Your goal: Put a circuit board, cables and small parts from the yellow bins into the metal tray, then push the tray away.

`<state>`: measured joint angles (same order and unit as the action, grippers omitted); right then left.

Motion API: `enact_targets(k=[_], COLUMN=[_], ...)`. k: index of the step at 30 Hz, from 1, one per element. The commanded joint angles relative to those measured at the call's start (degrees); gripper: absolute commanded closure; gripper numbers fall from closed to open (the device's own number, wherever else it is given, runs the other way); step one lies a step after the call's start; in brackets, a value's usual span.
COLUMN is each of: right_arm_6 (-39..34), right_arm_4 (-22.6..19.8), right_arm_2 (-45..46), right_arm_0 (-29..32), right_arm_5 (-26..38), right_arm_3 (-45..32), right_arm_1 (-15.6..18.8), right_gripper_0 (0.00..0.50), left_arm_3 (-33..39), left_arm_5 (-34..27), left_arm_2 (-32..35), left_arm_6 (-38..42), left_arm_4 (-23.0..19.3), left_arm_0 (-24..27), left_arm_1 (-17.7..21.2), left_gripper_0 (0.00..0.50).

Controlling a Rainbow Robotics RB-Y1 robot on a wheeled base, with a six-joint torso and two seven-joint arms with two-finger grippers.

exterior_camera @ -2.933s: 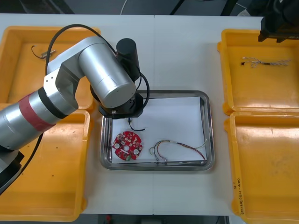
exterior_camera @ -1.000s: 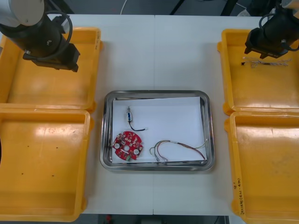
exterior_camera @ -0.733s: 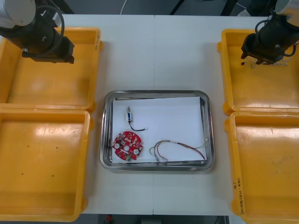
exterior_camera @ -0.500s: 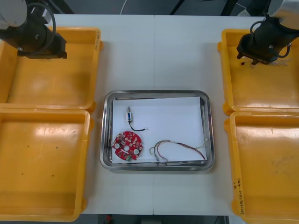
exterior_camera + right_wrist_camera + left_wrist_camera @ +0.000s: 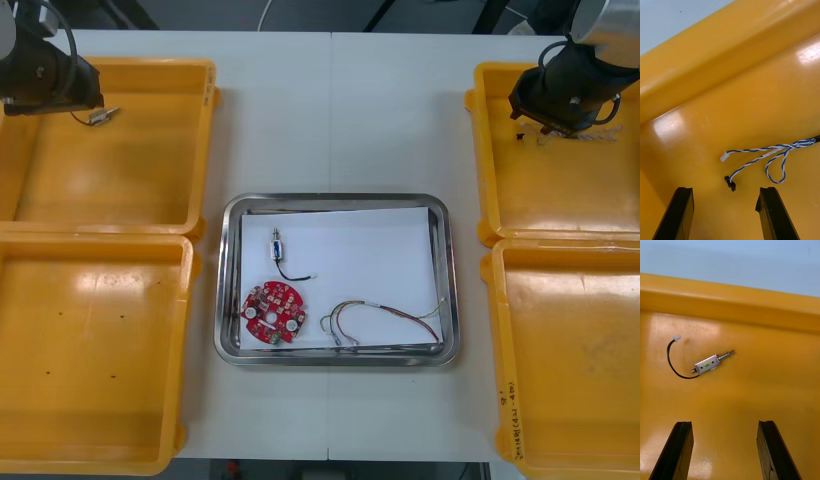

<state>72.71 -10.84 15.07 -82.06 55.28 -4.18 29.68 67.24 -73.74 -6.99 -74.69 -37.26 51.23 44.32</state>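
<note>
Front view: at bench centre, metal tray [image 5: 449,270], white inside, with round red circuit board [image 5: 272,313] at 7 o'clock and red and yellow cable [image 5: 378,314] at 5. At 10 o'clock, left pincer [image 5: 50,88] over far-left yellow bin [image 5: 150,190]; at 2, right pincer [image 5: 555,105] over far-right yellow bin [image 5: 482,150].

Right wrist view: spread wide, empty, just short of twisted blue and white cable [image 5: 767,157] on bin floor.

Left wrist view: spread wide, empty, short of small metal part [image 5: 707,365].
</note>
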Motion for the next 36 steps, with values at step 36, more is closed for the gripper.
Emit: enact_targets(k=[36], right_arm_6=[-15.41], right_arm_4=[1.88], right_arm_2=[0.92], right_arm_0=[3.75], right_arm_5=[-6.42], right_arm_3=[-0.75], right_arm_1=[-1.29], right_gripper_0=[0.000], left_arm_3=[-16.97], left_arm_5=[23.64], left_arm_2=[1.54], left_arm_6=[-5.99], left_arm_4=[-0.01], left_arm_0=[2.56], left_arm_1=[0.42], left_gripper_0=[0.000])
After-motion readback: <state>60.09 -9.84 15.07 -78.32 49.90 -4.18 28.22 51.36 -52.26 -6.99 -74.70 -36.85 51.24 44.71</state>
